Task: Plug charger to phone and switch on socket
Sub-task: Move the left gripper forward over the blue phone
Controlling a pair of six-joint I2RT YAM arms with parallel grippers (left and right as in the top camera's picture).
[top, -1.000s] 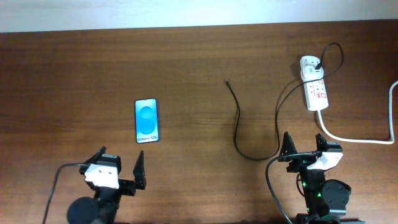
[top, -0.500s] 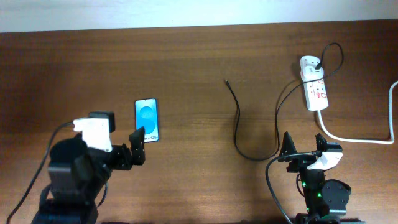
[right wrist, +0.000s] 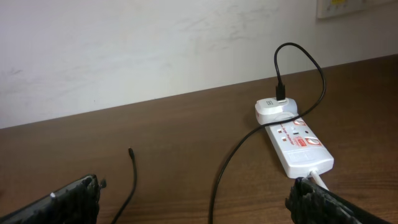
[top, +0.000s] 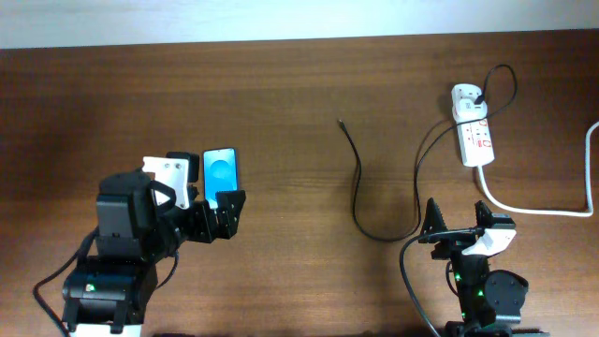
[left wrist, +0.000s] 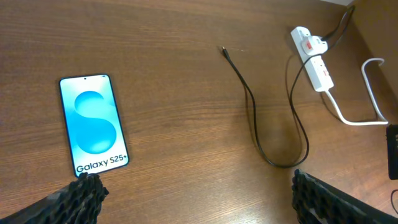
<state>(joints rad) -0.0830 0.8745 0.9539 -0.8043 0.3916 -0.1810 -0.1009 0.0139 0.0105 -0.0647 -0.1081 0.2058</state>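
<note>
Left claw [top: 223,213] stands with its fingers spread wide and empty, over the near end of the phone [top: 221,168]. From its wrist camera, the phone [left wrist: 93,134] lies flat, screen up, just ahead of one fingertip. Well to this claw's right, the black cable [top: 357,178] lies loose on the table [top: 281,84]. Right claw [top: 457,223], also spread and empty, sits beside the cable's loop, the power strip [top: 474,136] farther ahead.

One phone [top: 221,168], one charger [top: 357,178], one socket [top: 475,139], one white cord [top: 538,212], one left gripper [top: 222,220] and one right gripper [top: 457,220]
</note>
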